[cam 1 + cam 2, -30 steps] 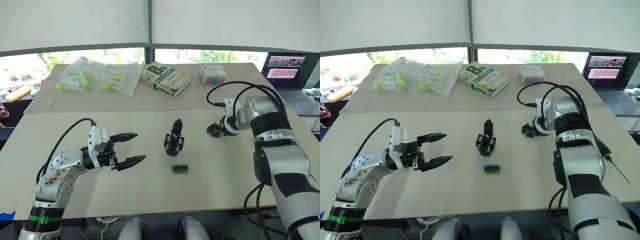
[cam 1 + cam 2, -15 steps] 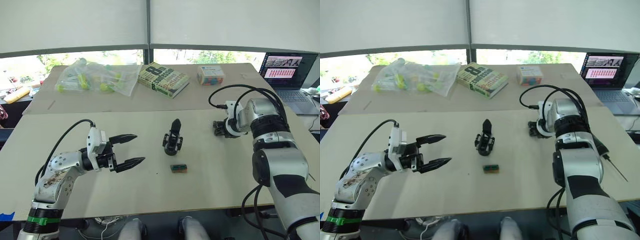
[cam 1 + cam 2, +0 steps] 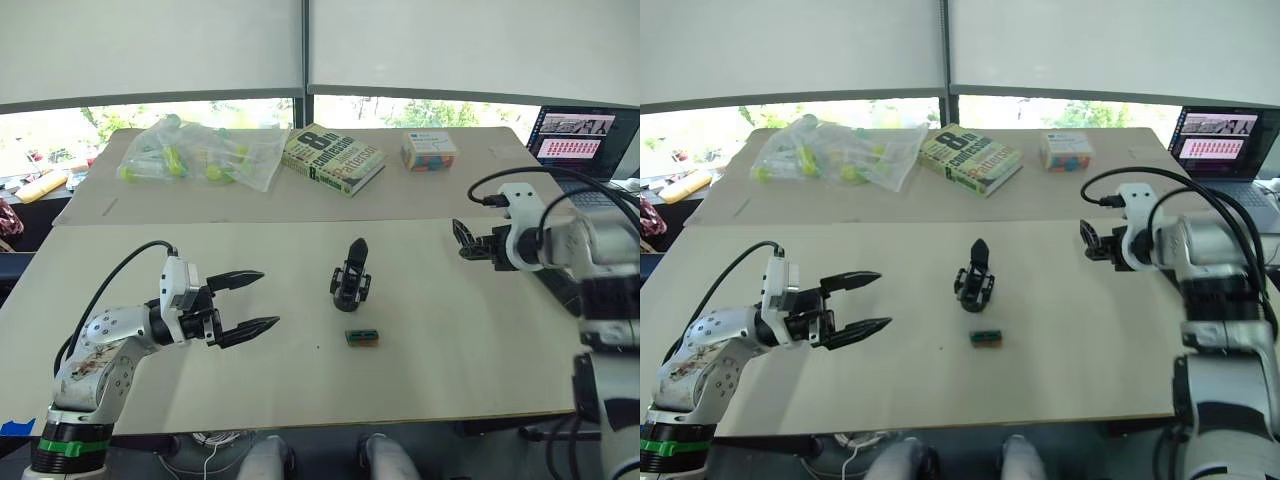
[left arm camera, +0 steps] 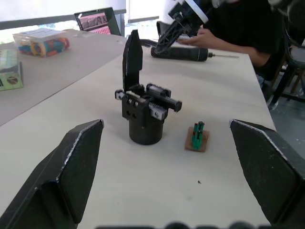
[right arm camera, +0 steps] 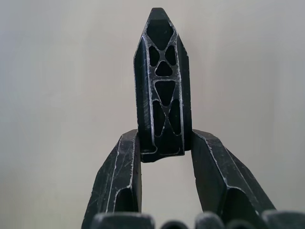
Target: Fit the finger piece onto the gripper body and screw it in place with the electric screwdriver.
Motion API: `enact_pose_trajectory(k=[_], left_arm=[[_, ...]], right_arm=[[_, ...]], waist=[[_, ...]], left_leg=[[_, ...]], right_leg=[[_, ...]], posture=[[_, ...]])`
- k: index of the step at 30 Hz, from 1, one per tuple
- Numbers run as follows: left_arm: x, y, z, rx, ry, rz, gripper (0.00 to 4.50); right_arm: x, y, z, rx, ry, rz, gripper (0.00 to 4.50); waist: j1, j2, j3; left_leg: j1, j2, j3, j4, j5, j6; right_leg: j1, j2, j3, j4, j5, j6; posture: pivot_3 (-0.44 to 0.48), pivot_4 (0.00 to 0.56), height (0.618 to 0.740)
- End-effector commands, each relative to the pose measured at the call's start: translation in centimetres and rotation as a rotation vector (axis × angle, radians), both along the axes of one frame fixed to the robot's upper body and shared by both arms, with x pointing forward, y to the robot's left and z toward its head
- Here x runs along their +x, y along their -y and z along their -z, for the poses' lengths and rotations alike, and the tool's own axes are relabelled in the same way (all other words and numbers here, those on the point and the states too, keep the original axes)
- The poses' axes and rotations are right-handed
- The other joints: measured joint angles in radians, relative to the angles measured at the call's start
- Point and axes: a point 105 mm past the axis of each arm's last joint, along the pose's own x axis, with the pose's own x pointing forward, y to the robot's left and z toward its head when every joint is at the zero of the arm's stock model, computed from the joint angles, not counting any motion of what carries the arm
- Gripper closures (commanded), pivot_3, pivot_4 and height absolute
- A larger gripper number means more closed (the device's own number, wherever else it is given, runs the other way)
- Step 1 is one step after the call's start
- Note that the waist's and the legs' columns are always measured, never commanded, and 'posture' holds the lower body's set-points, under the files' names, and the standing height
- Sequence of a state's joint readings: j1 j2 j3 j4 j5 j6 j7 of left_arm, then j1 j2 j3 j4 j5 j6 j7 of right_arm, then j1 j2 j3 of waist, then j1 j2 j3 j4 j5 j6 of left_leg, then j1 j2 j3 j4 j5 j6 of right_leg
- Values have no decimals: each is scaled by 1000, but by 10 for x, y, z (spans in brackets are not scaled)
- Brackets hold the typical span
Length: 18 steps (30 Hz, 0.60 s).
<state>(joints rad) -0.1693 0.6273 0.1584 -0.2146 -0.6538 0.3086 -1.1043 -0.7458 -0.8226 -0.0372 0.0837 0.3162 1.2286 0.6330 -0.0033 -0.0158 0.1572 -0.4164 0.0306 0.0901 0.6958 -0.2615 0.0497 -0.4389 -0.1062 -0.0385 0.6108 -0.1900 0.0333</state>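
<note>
The surface [image 3: 480, 340] is pale cream in front and grey-brown at the back. On it the gripper body [image 3: 349, 279] is black, the little box [image 3: 361, 338] is green on a brown base, and the finger piece [image 5: 162, 86] is black with a pattern of triangle holes and pale worn edges. The book [image 3: 333, 158] is pale cream with dark letters, the bag [image 3: 200, 152] is clear with yellow-green things inside, and both pincers are black: left [image 3: 256, 301], right [image 3: 463, 240].
</note>
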Motion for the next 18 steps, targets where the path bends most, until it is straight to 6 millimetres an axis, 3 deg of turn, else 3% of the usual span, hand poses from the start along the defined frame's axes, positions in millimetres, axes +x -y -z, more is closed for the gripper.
enact_pose_trajectory(k=[1,4,6,8,11,18], left_arm=[[6,1,-30,-163,10,-52,0],[11,7,-53,-336,-29,-81,0],[16,13,-66,-432,-69,-91,0],[20,21,-74,-489,-94,-101,0],[23,42,-88,-568,-103,-74,0],[32,72,-90,-622,-102,-72,0]], right_arm=[[-11,-16,-39,-59,301,-164,3397],[-26,-34,-46,-107,524,-241,3397],[-37,-55,-61,-133,750,-308,3397],[-52,-79,-62,-199,887,-441,3397],[-56,-102,-54,-182,972,-466,3397],[-57,-144,-49,-246,1071,-575,3397]], waist=[[-3,0,0],[-3,0,0],[-4,-1,0],[-4,-1,0],[-3,-3,0],[-1,-3,1]], left_leg=[[0,0,0,0,0,0],[0,1,-2,1,0,-1],[1,1,-2,1,1,-1],[1,0,-2,2,1,-1],[2,-1,-2,2,1,-1],[4,-3,-3,4,3,-4]], right_leg=[[0,0,0,1,0,0],[0,0,0,1,0,0],[1,0,0,1,0,1],[1,0,1,2,0,1],[3,0,1,1,0,1],[4,1,1,1,1,1]], posture=[[0,150,740],[0,150,740],[0,150,740],[0,150,740],[0,150,740],[0,150,740]])
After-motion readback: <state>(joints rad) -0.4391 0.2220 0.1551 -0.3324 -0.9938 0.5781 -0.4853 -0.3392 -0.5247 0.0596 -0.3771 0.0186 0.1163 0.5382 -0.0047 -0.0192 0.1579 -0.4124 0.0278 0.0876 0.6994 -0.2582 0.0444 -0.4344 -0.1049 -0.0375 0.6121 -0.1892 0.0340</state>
